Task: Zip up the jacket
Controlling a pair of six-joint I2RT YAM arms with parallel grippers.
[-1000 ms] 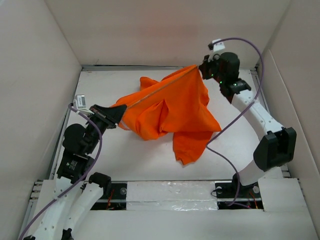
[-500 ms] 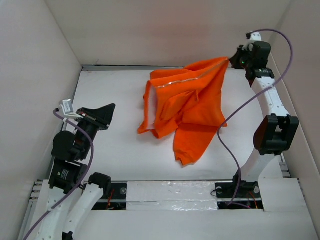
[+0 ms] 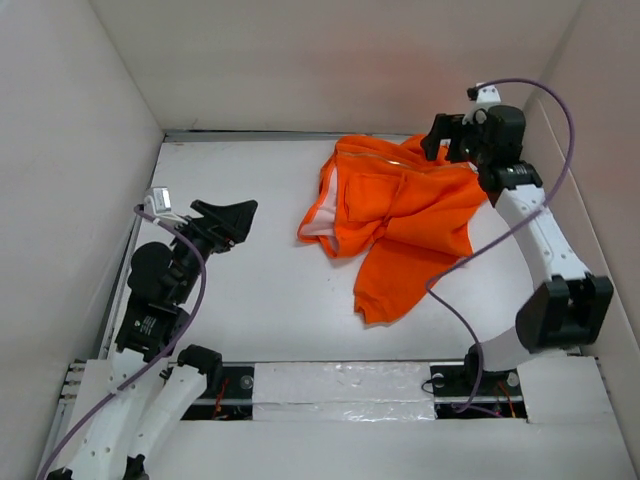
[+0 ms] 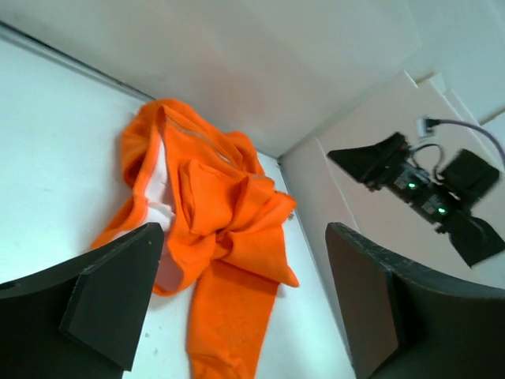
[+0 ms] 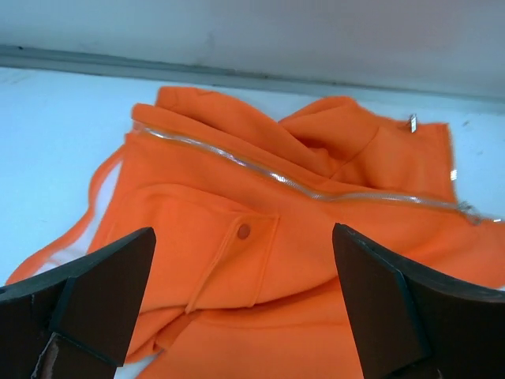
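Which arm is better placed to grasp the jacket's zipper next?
Likely right: right gripper, open, hovers at the far edge of the jacket, zipper in its wrist view; left gripper, also open, sits apart from the fabric.

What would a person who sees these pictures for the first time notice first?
The bright orange jacket catches the eye first: it lies crumpled on the white table, toward the far right. Its silver zipper runs across the folds in the right wrist view. Both grippers are open and empty: the right gripper by the jacket's far edge, the left gripper apart from it, on its left.
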